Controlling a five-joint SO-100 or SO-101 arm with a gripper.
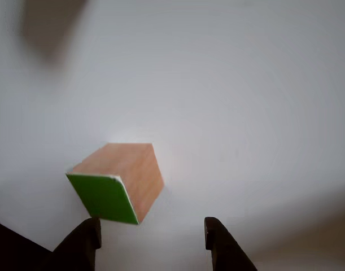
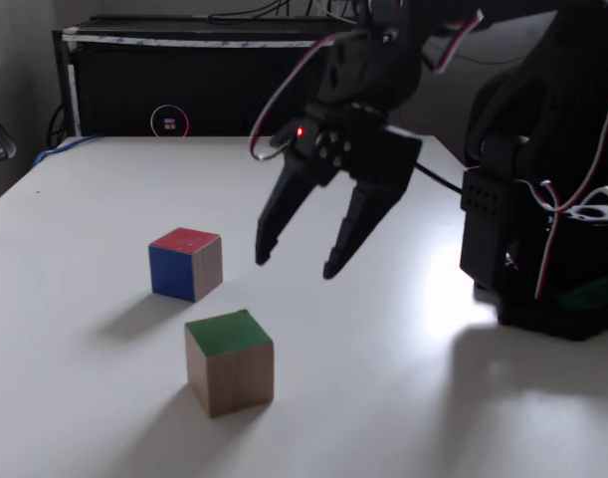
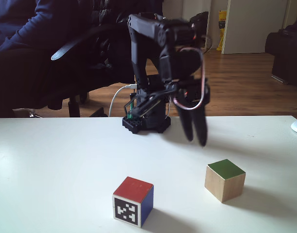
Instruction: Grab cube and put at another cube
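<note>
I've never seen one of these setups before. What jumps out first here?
The black robot arm, whose open gripper hangs in the air above the white table. Below it sit two small cubes set apart: a green-topped wooden cube nearest the gripper, and a red-topped cube with a black-and-white pixel marker on its near face in a fixed view.

Green-topped cube (image 2: 229,360) (red-topped another cube (image 2: 186,263))

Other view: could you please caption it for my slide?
Open hand hovers above the green-faced cube on the white table.
</note>
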